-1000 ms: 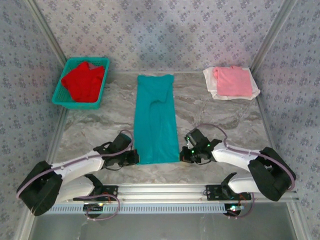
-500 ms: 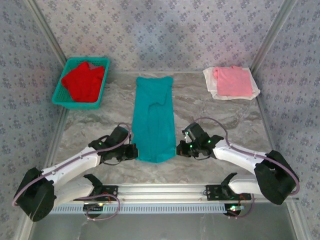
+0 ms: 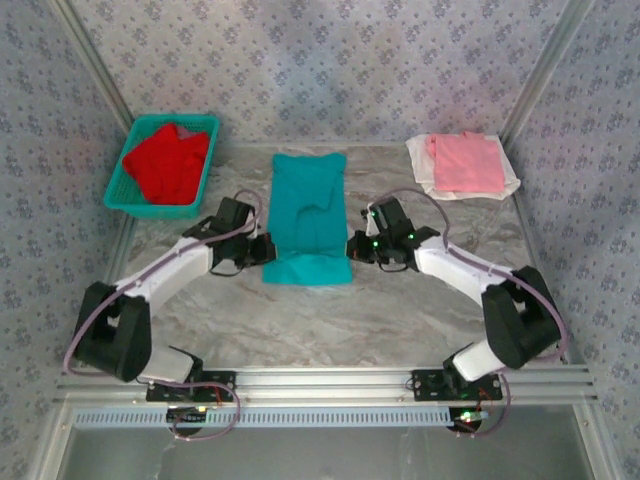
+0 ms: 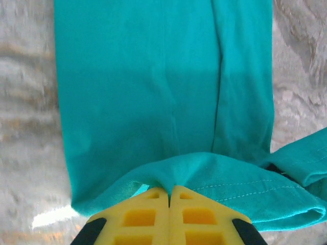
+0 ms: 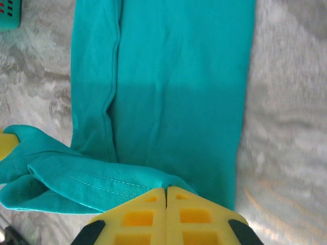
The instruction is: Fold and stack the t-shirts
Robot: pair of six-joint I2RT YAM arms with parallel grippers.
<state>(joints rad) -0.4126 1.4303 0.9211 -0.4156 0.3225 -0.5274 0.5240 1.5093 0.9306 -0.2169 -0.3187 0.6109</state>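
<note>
A teal t-shirt (image 3: 308,205) lies in a long narrow strip in the middle of the table, its near hem lifted and carried over the lower part. My left gripper (image 3: 266,250) is shut on the hem's left corner (image 4: 168,176), the yellow pads pinching the cloth. On the other side my right gripper (image 3: 352,248) is shut on the hem's right corner (image 5: 168,181). A red t-shirt (image 3: 167,163) sits in the basket at the back left. At the back right, a pink t-shirt (image 3: 466,162) lies folded on a white one (image 3: 430,170).
The teal mesh basket (image 3: 126,193) stands at the back left corner. Patterned walls close the table on three sides. Bare marble surface (image 3: 330,320) lies between the shirt and the arm bases.
Both grippers have carried the teal shirt's near hem away from the arm bases, over the shirt, so the strip now looks about three quarters as long.
</note>
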